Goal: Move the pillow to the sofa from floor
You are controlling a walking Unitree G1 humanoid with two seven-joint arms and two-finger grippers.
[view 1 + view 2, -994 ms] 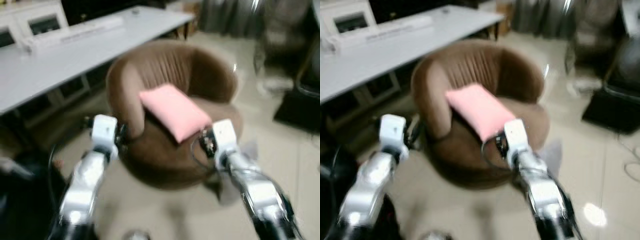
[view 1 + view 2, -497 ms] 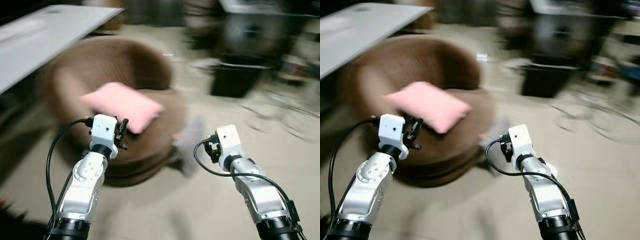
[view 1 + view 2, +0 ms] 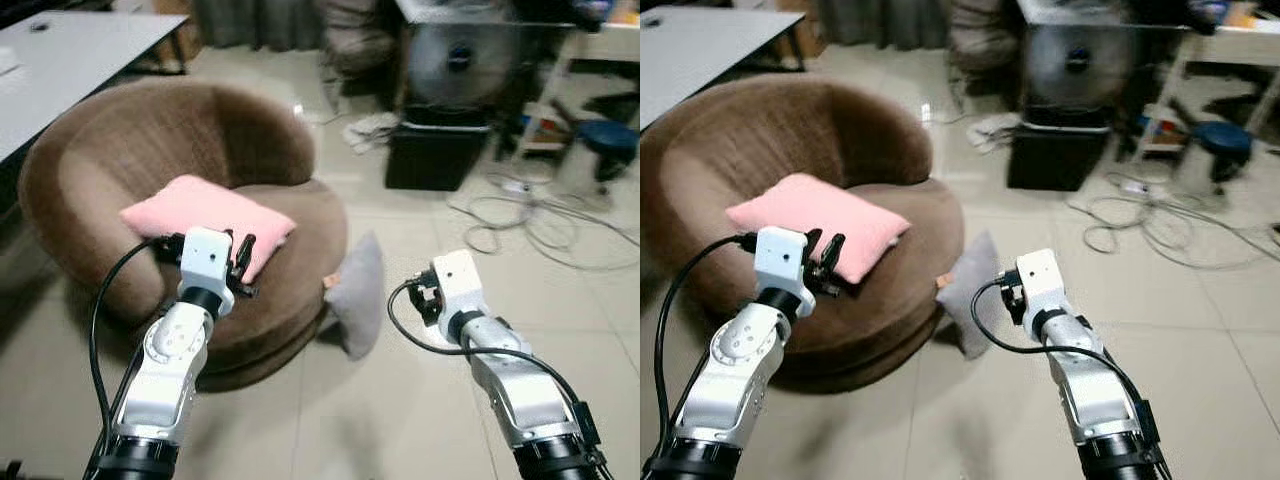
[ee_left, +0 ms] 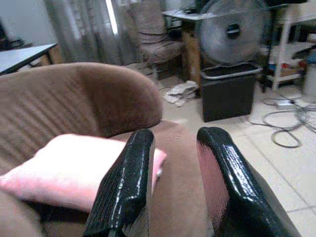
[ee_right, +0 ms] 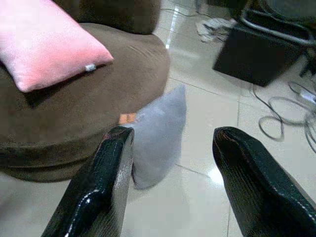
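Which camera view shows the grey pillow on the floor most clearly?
The right wrist view: the grey pillow leans against the brown sofa, framed between open fingers. Both eye views show it smaller; the left wrist view faces the sofa instead.

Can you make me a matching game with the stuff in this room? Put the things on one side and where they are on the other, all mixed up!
Things:
1. pink pillow
2. grey pillow
3. cables
4. fan

Places:
A. standing on the floor, leaning against the sofa's side
B. on top of the black box
C. lying on the sofa seat
D. loose on the floor tiles

Pairs: 1-C, 2-A, 3-D, 4-B
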